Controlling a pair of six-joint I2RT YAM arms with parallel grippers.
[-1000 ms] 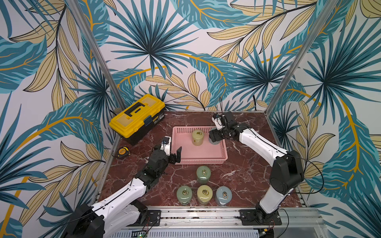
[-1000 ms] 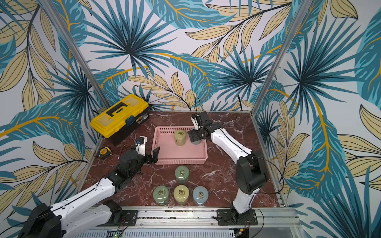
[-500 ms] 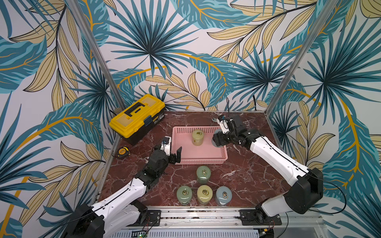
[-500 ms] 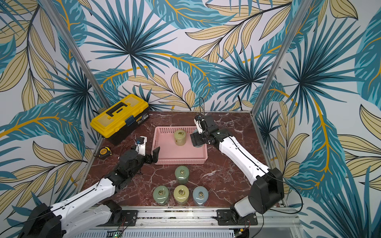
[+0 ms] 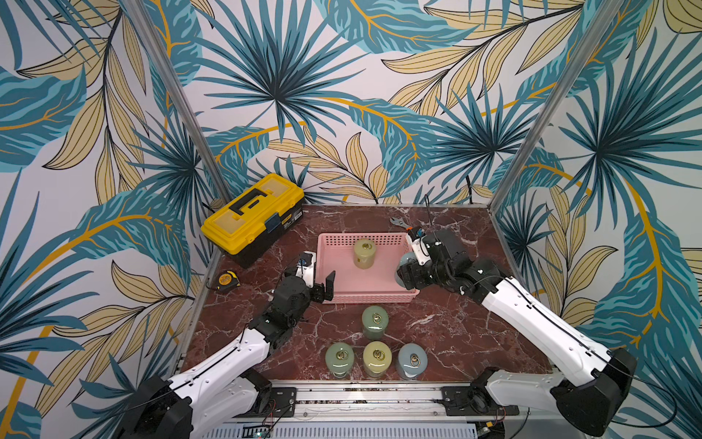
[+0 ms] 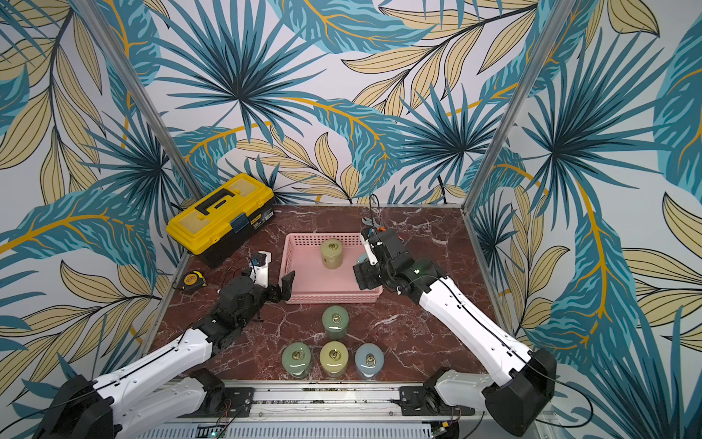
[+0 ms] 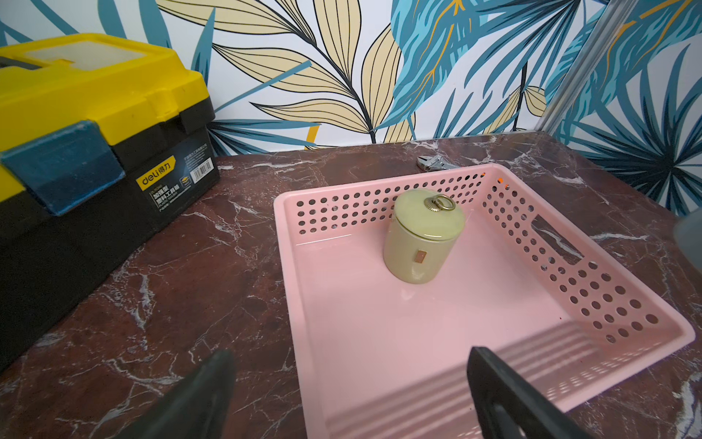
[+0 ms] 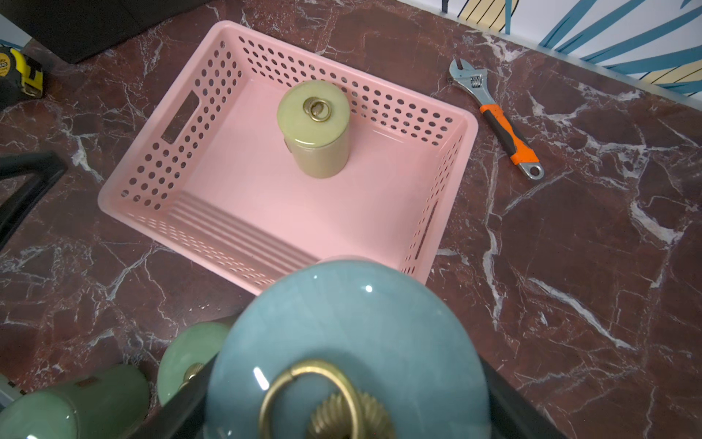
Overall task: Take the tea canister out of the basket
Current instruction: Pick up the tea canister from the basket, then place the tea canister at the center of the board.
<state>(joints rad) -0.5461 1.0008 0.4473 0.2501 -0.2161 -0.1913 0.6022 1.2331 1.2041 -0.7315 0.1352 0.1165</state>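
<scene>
Tabletop: dark red marble with white veins [image 5: 456,323], blue-and-tan leaf wallpaper on every side.
Basket: shallow pink perforated plastic basket [image 5: 364,298] sits mid-table. An olive-yellow lidded canister [image 5: 364,254] stands upright inside, near the far wall.
Right gripper: right gripper [image 5: 405,271] is clamped across a blue-grey glazed tea canister with a brass ring on its lid [image 8: 349,315]. The canister is in the air over the basket's right rim, towards the near corner. Whether it is fully clear of the rim, I can't tell.
Left gripper: left gripper [image 7: 349,391] waits at the basket's near left corner, fingers spread wide, holding nothing.
Landing zone: a green glazed canister [image 5: 375,321] stands just in front of the basket, and a row of three more canisters [image 5: 377,359] stands nearer the rail.
Risk, slip: the glaze looks slick — a fast swing could let the canister slide through the fingers and drop on the marble.
Risk, snag: if it is carried too low, its base could catch the rim and drag the basket, toppling the olive-yellow one.
Risk, crowding: the free table in front is busy — a careless set-down could knock a neighbour.
Change: a second ago the blue-grey canister was deeper in, by the basket's far right side. It has since travelled outward and towards the front, and the right arm's elbow has swung wide. The left arm and the olive-yellow canister have not moved.
</scene>
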